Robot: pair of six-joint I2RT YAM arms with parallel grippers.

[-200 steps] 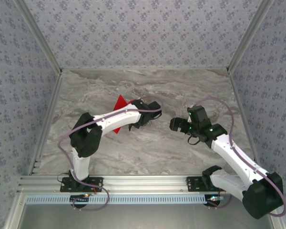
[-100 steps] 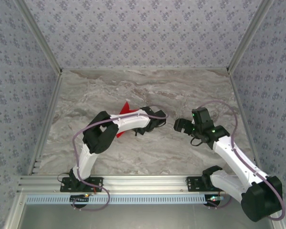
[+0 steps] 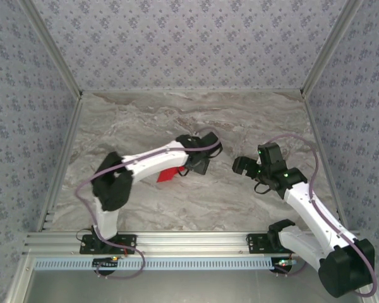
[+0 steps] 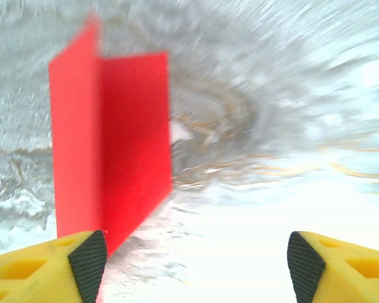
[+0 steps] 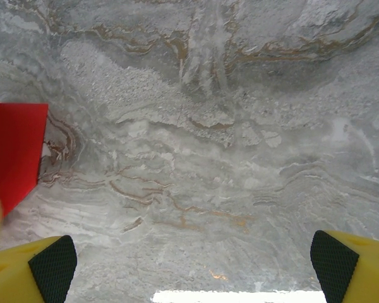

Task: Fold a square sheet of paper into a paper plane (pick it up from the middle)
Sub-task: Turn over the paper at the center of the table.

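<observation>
Left wrist: left gripper (image 4: 196, 259) just sprung wide from a tight pinch, letting go of the square sheet of paper (image 4: 114, 145), left creased on the table (image 4: 271, 126) with one flap raised, so likely a fold pressed. Blurred here; from above mostly hidden beneath the left arm (image 3: 151, 161). Right gripper (image 5: 192, 259) spread, empty.

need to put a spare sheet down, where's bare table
Bare: the far strip of table under the back wall, and the near middle along the front rail. Crowded: mid-table, where the red paper lies beside the left fingers, right fingers close by.
</observation>
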